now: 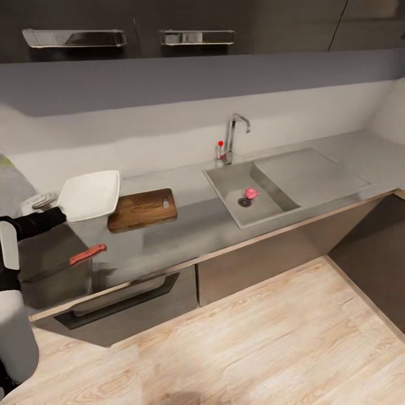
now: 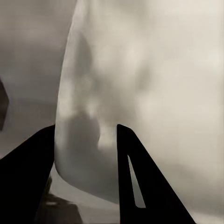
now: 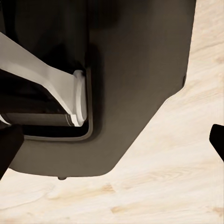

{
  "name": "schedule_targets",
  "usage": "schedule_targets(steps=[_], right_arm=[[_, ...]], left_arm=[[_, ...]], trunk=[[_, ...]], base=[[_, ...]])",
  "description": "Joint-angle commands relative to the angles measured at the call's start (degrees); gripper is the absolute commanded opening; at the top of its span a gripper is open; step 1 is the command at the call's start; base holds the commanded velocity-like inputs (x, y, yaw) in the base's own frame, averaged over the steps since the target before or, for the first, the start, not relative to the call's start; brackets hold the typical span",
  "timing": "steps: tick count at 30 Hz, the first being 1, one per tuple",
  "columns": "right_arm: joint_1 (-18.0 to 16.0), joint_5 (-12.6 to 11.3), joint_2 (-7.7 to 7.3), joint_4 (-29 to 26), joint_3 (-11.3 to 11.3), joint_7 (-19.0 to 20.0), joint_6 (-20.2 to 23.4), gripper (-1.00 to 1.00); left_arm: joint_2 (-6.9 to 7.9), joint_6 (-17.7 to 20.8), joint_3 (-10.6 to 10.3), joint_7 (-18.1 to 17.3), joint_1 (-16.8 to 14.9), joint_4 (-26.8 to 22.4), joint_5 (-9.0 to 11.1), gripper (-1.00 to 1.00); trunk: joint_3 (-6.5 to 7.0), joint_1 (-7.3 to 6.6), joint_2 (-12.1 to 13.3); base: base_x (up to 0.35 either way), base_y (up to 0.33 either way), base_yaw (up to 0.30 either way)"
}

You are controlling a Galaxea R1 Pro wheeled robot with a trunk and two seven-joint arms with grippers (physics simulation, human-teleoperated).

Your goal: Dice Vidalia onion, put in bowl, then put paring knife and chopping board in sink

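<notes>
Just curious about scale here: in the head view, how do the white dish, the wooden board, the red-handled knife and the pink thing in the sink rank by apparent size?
1. White squarish bowl and brown wooden chopping board: look alike; bowl is tilted, unsure.
2. Red-handled paring knife.
3. Pink onion in the grey sink.

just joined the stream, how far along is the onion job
Barely started. Nothing looks done: the onion sits in the sink, the chopping board is bare, the paring knife lies untouched. In hand: the left gripper grips the white bowl's rim. Left: fetching, dicing, filling, sinking the tools.
</notes>
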Motion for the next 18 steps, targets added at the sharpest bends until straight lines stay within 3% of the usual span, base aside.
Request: schedule_targets(steps=[1,13,18], right_arm=[[0.05,0.49,0.02,-0.12,0.01,-0.46,0.0,1.0],[0.05,0.49,0.01,-0.12,-0.01,-0.37,0.0,1.0],[0.05,0.49,0.01,-0.12,-0.01,-0.37,0.0,1.0]], left_arm=[[0.0,0.35,0.06,0.13,-0.05,0.06,0.69,-1.0],[0.0,0.18,0.12,0.13,-0.05,1.09,0.68,-1.0],[0.0,0.16,0.14,0.13,-0.05,1.2,0.68,-1.0]], trunk=[[-0.09,0.03,-0.1],[-0.1,0.03,-0.1],[-0.1,0.03,-0.1]], base=[[0.0,0.302,0.056],[0.0,0.293,0.01],[0.0,0.196,0.165]])
